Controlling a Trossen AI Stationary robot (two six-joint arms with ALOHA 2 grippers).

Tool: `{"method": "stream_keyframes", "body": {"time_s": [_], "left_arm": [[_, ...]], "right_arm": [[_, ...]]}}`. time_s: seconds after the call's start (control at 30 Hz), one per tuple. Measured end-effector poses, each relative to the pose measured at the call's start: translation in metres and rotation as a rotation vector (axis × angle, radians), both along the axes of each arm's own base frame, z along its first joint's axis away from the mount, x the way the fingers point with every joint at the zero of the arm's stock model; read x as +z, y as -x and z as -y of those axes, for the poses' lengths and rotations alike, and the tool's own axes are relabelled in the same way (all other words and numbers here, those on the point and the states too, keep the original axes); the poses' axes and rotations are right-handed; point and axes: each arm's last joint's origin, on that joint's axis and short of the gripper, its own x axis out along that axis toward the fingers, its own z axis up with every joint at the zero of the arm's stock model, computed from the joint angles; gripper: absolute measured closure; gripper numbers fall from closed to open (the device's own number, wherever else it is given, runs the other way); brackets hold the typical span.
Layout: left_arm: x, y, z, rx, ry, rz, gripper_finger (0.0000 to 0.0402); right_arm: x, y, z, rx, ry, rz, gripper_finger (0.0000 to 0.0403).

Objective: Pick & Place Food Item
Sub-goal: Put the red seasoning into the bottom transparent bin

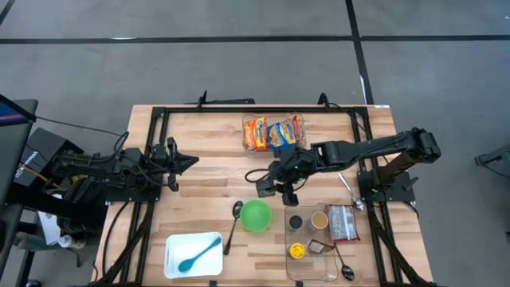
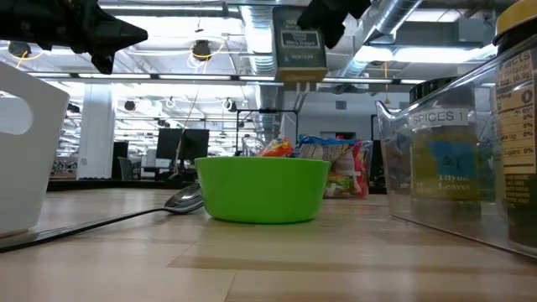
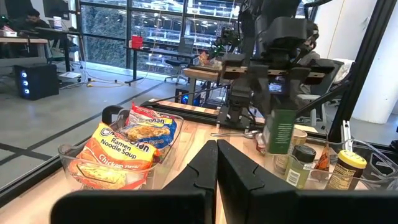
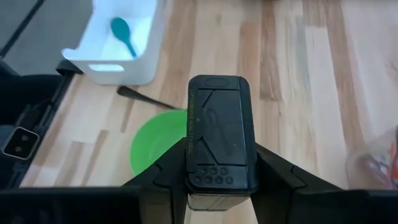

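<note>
Right gripper (image 1: 266,186) is clamped on a spice tin (image 1: 264,188), its fingers pressed against the tin's two sides, holding it in the air near the middle of the high view, just above and beside the green bowl (image 1: 256,215). From the right wrist camera the tin's black lid (image 4: 219,134) faces the lens, with the bowl (image 4: 155,142) below it on the wood. In the low view the tin (image 2: 300,49) hangs at top centre, well clear of the table, over the bowl (image 2: 262,190).

Left gripper (image 1: 185,162) waits at centre left of the high view, over the table's edge rail, its fingers (image 3: 198,176) closed together with nothing between them.

A metal spoon (image 1: 234,218) lies just left of the bowl. At lower left sits a white tray (image 1: 174,259) with a teal spoon (image 1: 199,253) in it. At top centre a clear bin (image 1: 247,148) holds ramen packets (image 1: 273,133). At lower right a clear spice tray (image 1: 307,271) holds several jars (image 1: 319,220), with a packet (image 1: 343,222) on its right side and two more spoons (image 1: 348,191) near it.
</note>
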Motion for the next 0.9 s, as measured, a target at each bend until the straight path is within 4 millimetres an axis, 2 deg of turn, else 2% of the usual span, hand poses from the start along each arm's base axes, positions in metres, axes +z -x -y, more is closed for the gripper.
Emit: {"method": "stream_keyframes", "body": {"time_s": [0.47, 0.67, 0.9], "left_arm": [[0.001, 0.000, 0.000, 0.000, 0.001, 0.006, 0.0396], [0.001, 0.000, 0.000, 0.000, 0.001, 0.007, 0.0394], [0.001, 0.000, 0.000, 0.000, 0.001, 0.007, 0.0394]], "right_arm": [[0.010, 0.000, -0.020, 0.055, 0.024, 0.097, 0.0273], [0.010, 0.004, -0.038, 0.084, -0.008, 0.092, 0.0278], [0.013, 0.014, -0.067, 0.102, -0.056, 0.088, 0.0278]]}}
